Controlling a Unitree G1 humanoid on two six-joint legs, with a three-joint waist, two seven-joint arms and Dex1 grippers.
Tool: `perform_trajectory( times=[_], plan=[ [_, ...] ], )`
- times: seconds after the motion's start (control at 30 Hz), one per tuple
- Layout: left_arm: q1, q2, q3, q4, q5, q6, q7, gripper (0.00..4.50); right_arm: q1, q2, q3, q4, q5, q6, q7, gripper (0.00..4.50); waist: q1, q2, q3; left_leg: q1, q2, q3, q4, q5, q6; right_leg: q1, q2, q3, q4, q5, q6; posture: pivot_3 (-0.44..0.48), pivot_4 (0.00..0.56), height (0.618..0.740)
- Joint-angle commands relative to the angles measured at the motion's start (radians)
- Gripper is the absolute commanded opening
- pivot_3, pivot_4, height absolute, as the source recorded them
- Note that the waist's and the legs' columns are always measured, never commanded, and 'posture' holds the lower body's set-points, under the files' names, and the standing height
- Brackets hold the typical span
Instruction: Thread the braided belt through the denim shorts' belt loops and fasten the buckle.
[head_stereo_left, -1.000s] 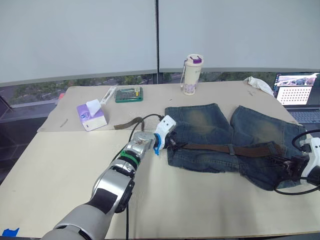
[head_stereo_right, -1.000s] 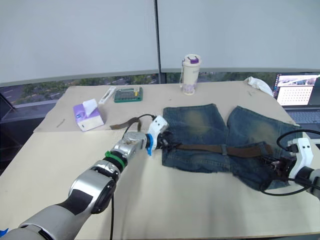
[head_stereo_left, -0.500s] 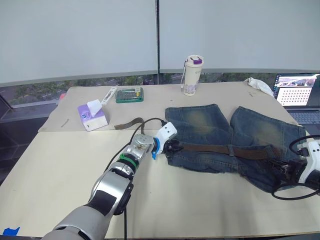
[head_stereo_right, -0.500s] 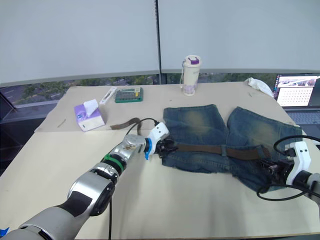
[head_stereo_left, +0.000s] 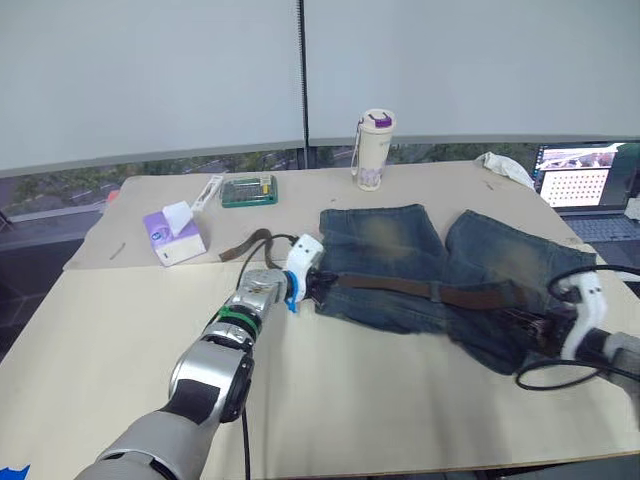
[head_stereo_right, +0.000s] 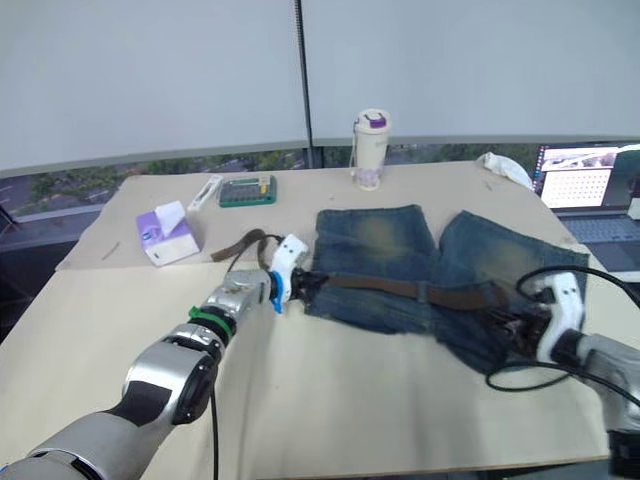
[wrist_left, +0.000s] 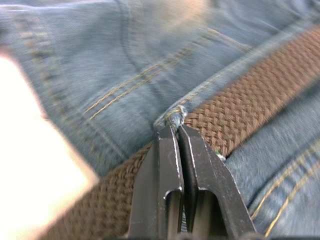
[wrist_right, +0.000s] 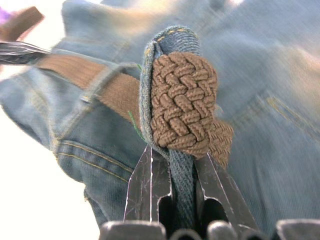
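**A:** What is the left gripper (wrist_left: 177, 131) doing?

**B:** Its two black fingers are pressed together, tips pinching a small fold of denim at the waistband edge of the denim shorts (head_stereo_left: 400, 245), right where the braided belt (head_stereo_left: 400, 287) passes under it. In the head views that gripper (head_stereo_left: 312, 287) sits at the shorts' left end, toward the middle of the desk (head_stereo_left: 100, 340).

**A:** And the right one?

**B:** The right gripper (wrist_right: 172, 157) is clamped on the shorts' waistband, a strip of blue denim standing up between its fingers, with the woven end of the belt folded against that strip just above the fingertips. From the head it is at the shorts' right end, near the desk's right edge (head_stereo_right: 522, 328).

**A:** Where does the belt run?

**B:** Along the waistband between the two grippers, passing under at least one belt loop (head_stereo_left: 436, 291) near the middle. A loose brown tail (head_stereo_left: 252, 243) curls out past the left gripper toward the back left of the desk. I cannot make out the buckle.

**A:** What else is on the desk?

**B:** A purple tissue pack (head_stereo_left: 172, 232) near the left edge, a green box (head_stereo_left: 250, 190) and a pale cup with a purple lid (head_stereo_left: 372, 148) along the back edge, and a laptop (head_stereo_left: 590, 195) at the back right corner.
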Motion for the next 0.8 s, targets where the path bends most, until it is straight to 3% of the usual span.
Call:
perform_trajectory(
  times=[0.03,0.17,0.27,0.4,0.57,0.73,0.8],
  plan=[
    [-0.071,0.028,0.057,0.003,-0.026,-0.063,0.075,0.02,-0.118,0.048,0.047,0.039,-0.043,-0.131,-0.028,0.0,0.008,0.0,0.0,0.0,0.0,0.0,0.0,0.0,0.0,-0.001,0.0,0.0,0.0,0.0,0.0,0.0,0.15,0.74],
    [-0.109,0.04,0.111,0.009,-0.054,-0.132,0.099,0.02,-0.223,0.099,0.105,0.193,-0.168,-0.38,-0.059,0.0,0.023,0.001,-0.001,-0.002,-0.003,0.0,0.001,0.003,-0.005,-0.003,-0.003,-0.001,0.007,0.0,0.0,0.0,0.15,0.74],
    [-0.1,0.059,0.132,-0.013,-0.071,-0.208,0.018,0.02,-0.198,0.097,0.146,0.237,-0.276,-0.674,-0.051,0.0,0.034,0.003,-0.002,-0.003,-0.004,0.0,0.002,0.003,-0.006,-0.004,-0.003,-0.002,0.007,0.001,0.0,0.0,0.15,0.74],
    [0.03,0.13,0.096,-0.089,-0.077,-0.342,-0.281,0.02,-0.012,0.045,0.162,0.213,-0.422,-1.171,-0.056,0.0,0.03,0.004,-0.003,-0.003,-0.004,-0.001,0.001,0.005,-0.009,-0.005,-0.002,-0.003,0.008,0.0,0.0,0.0,0.15,0.74],
    [0.149,0.221,0.108,-0.184,-0.136,-0.315,-0.519,0.02,0.111,-0.064,0.163,0.309,-0.608,-1.817,-0.109,0.0,0.008,0.005,-0.003,0.0,-0.004,0.001,0.0,0.003,-0.005,-0.005,0.0,-0.002,0.009,0.0,0.0,0.0,0.15,0.74],
    [0.268,0.303,0.077,-0.26,-0.143,-0.297,-0.689,0.02,0.157,-0.118,0.126,0.426,-0.789,-2.219,-0.174,0.0,0.003,0.002,-0.002,0.01,-0.004,0.002,-0.004,0.002,-0.003,0.003,0.002,-0.002,0.006,0.0,0.001,0.0,0.15,0.74],
    [0.301,0.328,0.062,-0.271,-0.138,-0.298,-0.735,0.65,0.182,-0.137,0.116,0.417,-0.875,-2.257,-0.21,0.0,0.003,0.003,-0.002,0.01,-0.004,0.002,-0.003,0.002,-0.004,0.002,0.001,-0.002,0.006,0.0,0.001,0.0,0.15,0.74]
  ],
)
